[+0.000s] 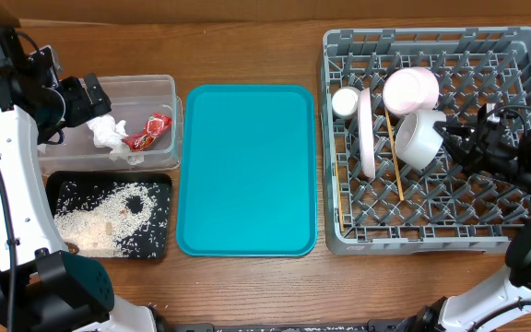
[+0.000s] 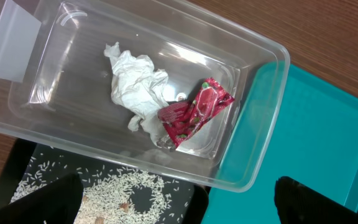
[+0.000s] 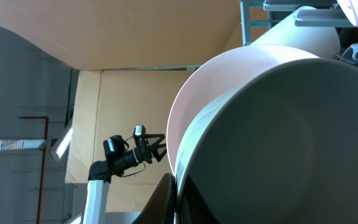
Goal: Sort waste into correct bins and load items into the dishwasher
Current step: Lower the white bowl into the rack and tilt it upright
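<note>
In the clear tub (image 1: 159, 88) lie the crumpled white tissue (image 2: 138, 87) and the red wrapper (image 2: 194, 112). My left gripper (image 1: 92, 97) hovers over the tub's left end, open and empty, and its dark fingers (image 2: 48, 199) frame the bottom of the left wrist view. Rice grains (image 1: 109, 217) cover the black tray (image 1: 159, 184). The grey dish rack (image 1: 339, 235) holds the pink plate (image 1: 367, 134) on edge, pink bowl (image 1: 410, 89), cream cup (image 1: 345, 101) and chopsticks (image 1: 395, 161). My right gripper (image 1: 448, 138) is shut on the rim of the white bowl (image 1: 419, 140), which fills the right wrist view (image 3: 278, 124).
The teal serving tray (image 1: 247, 166) lies between the bins and the rack with nothing on it. The black tray sits just in front of the clear tub, near the left arm's base. A cardboard wall stands behind the table.
</note>
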Tool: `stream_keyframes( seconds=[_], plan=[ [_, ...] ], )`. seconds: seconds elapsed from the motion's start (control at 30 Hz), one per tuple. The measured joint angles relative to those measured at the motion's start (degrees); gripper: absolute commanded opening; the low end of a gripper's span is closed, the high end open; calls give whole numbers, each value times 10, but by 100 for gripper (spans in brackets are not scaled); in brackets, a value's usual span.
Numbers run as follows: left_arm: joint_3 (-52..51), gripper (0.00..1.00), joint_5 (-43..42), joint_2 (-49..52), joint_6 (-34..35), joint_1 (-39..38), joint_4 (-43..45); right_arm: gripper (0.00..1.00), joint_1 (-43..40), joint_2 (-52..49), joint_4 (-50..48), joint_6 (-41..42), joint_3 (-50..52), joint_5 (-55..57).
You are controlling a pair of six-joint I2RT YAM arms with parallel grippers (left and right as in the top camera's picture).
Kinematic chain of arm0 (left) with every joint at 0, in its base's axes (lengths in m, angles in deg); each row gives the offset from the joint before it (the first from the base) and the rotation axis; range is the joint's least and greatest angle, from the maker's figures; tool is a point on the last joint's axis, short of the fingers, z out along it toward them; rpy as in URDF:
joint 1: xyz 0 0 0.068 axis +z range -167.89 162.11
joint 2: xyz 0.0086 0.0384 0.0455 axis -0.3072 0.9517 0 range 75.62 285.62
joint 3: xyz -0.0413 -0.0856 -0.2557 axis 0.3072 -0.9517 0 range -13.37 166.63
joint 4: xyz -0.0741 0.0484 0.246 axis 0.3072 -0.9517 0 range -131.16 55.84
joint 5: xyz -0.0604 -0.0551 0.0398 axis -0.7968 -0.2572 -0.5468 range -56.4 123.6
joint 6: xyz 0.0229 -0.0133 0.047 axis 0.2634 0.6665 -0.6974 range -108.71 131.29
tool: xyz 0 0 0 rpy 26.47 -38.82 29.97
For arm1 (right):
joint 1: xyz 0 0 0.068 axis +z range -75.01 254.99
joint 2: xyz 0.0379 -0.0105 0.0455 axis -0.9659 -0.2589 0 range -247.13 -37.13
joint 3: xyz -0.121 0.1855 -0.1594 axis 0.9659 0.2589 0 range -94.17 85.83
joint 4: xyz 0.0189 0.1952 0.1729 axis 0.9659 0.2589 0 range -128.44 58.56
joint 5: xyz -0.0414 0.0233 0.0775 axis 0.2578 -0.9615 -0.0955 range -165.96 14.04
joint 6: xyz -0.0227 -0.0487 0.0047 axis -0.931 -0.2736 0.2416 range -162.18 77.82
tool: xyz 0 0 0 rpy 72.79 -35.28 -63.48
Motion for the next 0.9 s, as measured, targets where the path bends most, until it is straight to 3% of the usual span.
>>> stream_keyframes(
  seconds=[0.9],
  plan=[
    [0, 100, 0, 0, 0, 0, 0, 4, 0, 0, 6, 47, -51, 1]
  ],
)
